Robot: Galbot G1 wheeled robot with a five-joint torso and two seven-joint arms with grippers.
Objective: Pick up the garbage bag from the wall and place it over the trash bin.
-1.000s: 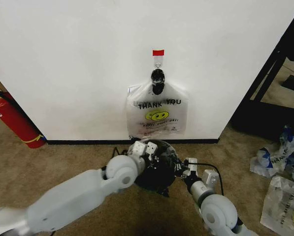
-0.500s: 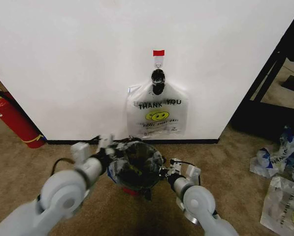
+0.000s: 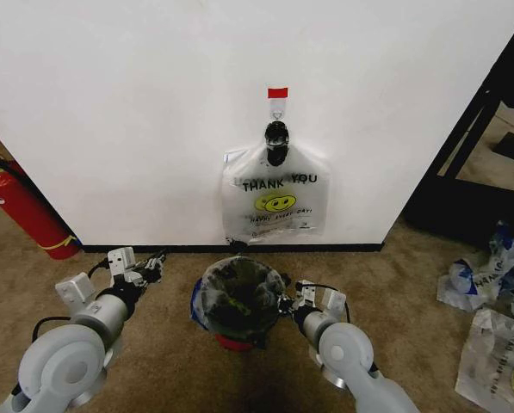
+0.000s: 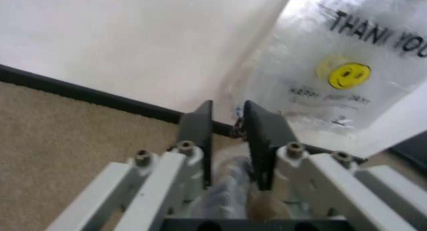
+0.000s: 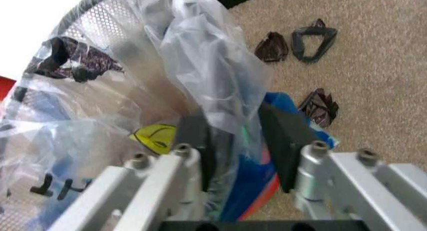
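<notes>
Garbage bag [image 3: 231, 292] is draped over the trash bin [image 3: 233, 337] on the carpet, just below the wall [image 3: 153, 112]. Right gripper [image 3: 287, 307] sits low at the bin's right rim, jaws opening around a fold of bag plastic. Left gripper [image 3: 156, 262] hangs left of the bin, well apart, forearm low, jaws slightly apart, holding nothing. A "THANK YOU" bag [image 3: 275, 202] hangs on the wall hook.

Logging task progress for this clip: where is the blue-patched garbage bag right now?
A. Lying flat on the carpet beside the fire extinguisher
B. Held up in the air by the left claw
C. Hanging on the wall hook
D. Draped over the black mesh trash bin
D: the garbage bag lies over the rim of the trash bin, with the right claw opening around a fold of its plastic at the bin's side.
</notes>
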